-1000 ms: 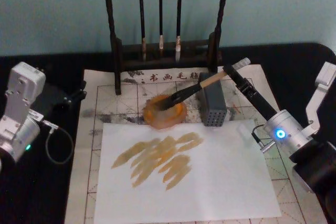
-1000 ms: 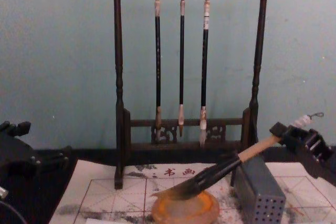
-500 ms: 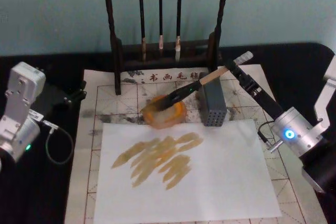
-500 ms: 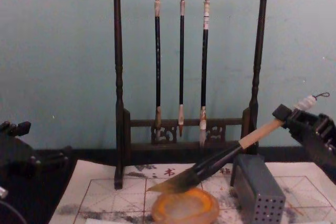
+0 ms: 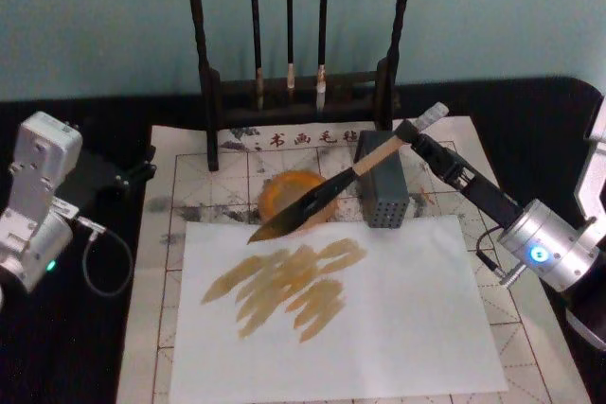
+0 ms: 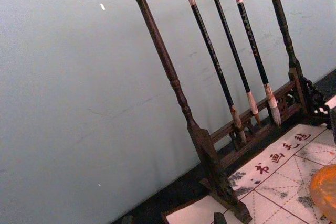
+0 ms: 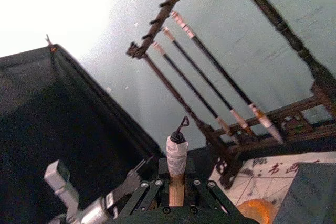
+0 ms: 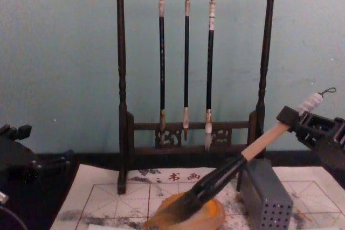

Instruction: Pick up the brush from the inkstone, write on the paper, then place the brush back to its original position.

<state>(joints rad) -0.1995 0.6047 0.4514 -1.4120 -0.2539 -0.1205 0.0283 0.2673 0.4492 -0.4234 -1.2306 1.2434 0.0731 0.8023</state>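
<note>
The brush (image 5: 346, 177), clamped in the right gripper (image 5: 415, 135), slants leftward and down, bristles above the paper (image 5: 156, 309).

Dark wooden rack (image 8: 121, 79) stood upright at far side, centred; two posts joined by carved top bar. Three thin black-handled brushes (image 8: 186, 63) hung from bar side by side, pale tips down. Grey perforated block (image 5: 382, 186) stood right of centre, just near of rack. Plain white sheet (image 5: 379, 328) lay nearside, ochre strokes on left half. Black cloth (image 5: 530, 120) covered table. Teal wall (image 5: 114, 16) behind.
</note>
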